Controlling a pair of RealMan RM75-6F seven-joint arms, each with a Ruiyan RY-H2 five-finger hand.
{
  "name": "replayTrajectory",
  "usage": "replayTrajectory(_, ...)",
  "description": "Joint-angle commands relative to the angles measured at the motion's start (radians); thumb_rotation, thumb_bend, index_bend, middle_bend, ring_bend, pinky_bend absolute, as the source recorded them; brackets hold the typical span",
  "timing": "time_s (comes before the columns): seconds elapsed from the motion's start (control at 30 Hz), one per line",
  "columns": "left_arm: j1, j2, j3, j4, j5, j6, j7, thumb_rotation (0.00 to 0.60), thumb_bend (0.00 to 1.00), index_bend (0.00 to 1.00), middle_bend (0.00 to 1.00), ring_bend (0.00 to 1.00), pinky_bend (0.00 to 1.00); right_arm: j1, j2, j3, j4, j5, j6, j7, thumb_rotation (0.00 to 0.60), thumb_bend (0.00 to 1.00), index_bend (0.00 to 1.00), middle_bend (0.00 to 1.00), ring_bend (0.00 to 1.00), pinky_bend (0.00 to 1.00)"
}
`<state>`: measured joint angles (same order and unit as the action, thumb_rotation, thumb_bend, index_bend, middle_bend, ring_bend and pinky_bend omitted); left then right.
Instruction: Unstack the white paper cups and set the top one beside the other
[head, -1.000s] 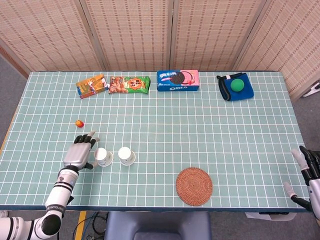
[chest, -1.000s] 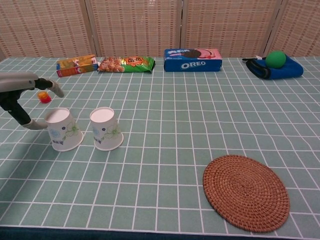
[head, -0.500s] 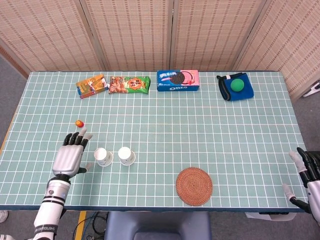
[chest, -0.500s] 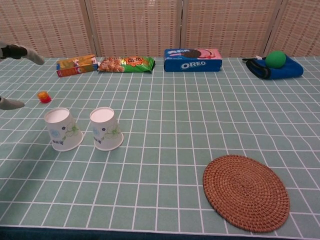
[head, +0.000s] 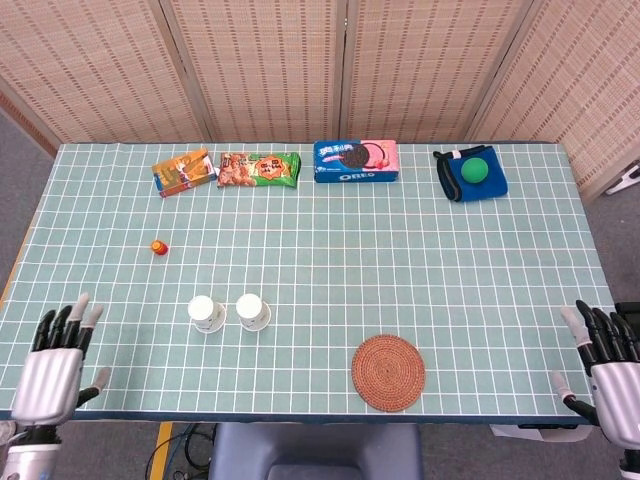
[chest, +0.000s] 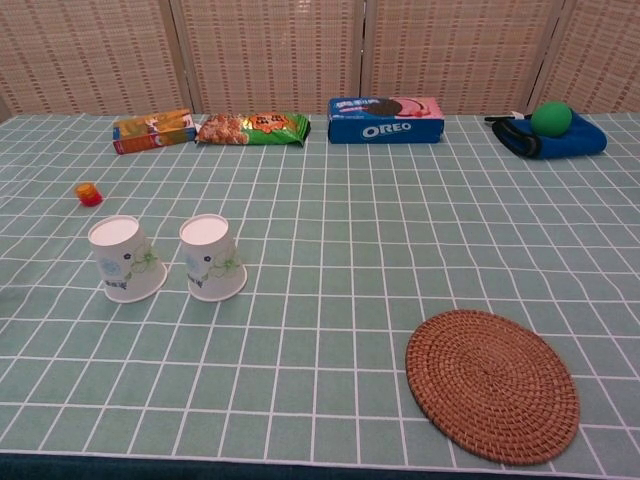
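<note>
Seeing both cups (chest: 126, 259) (chest: 212, 257) standing upside down side by side at seven o'clock on the table (head: 400, 240); my left hand (head: 52, 372) and right hand (head: 605, 365) hang empty, fingers spread, off the near corners.

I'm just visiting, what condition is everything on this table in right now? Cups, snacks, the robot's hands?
Left paper cup: upside down, standing alone, untouched.
Right paper cup: upside down, beside the other, apart from it.
Left hand: at the table's near edge, fingers spread, holding nothing.
Right hand: off the near right corner, fingers spread, holding nothing.
Oreo box: lying flat, closed.
Snack bag: lying flat, sealed.
Green ball: resting on the blue pouch.
</note>
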<state>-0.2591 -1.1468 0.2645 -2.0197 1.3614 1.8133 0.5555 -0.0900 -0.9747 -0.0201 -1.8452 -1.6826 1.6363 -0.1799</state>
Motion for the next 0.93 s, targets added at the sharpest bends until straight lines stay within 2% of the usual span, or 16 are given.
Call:
replayTrajectory(0.03,0.133,-0.016,0.048,0.219,0.109,0.106,-0.185,0.6,0.3,0.0,0.0,0.0,0.0,-0.004,-0.05,-0.001,-0.015,0.018,-0.018,-0.073,0.6,0.31,0.01,0.0,0.0,0.0)
replayTrajectory(0.2,0.207,-0.031,0.012,0.37,0.125,0.13,-0.345,0.6,0.3,0.0,0.0,0.0,0.0,-0.005,-0.091,0.004,-0.02,0.044,-0.033,-0.141,0.6,0.31,0.01,0.0,0.0,0.0)
replayTrajectory(0.37,0.22,-0.014,-0.027,0.406,0.143,0.099,-0.399,0.6,0.3,0.0,0.0,0.0,0.0,-0.009,-0.106,0.007,-0.02,0.042,-0.022,-0.164,0.6,0.31,0.01,0.0,0.0,0.0)
replayTrajectory(0.6,0.241,-0.015,-0.071,0.415,0.155,0.062,-0.379,0.6,0.29,0.0,0.0,0.0,0.0,-0.009,-0.106,0.003,-0.018,0.028,-0.022,-0.169,0.6,0.31,0.01,0.0,0.0,0.0)
replayTrajectory(0.93,0.256,-0.019,-0.108,0.412,0.195,0.003,-0.371,0.6,0.29,0.0,0.0,0.0,0.0,-0.023,-0.097,-0.006,-0.014,0.008,0.002,-0.153,0.6,0.31,0.01,0.0,0.0,0.0)
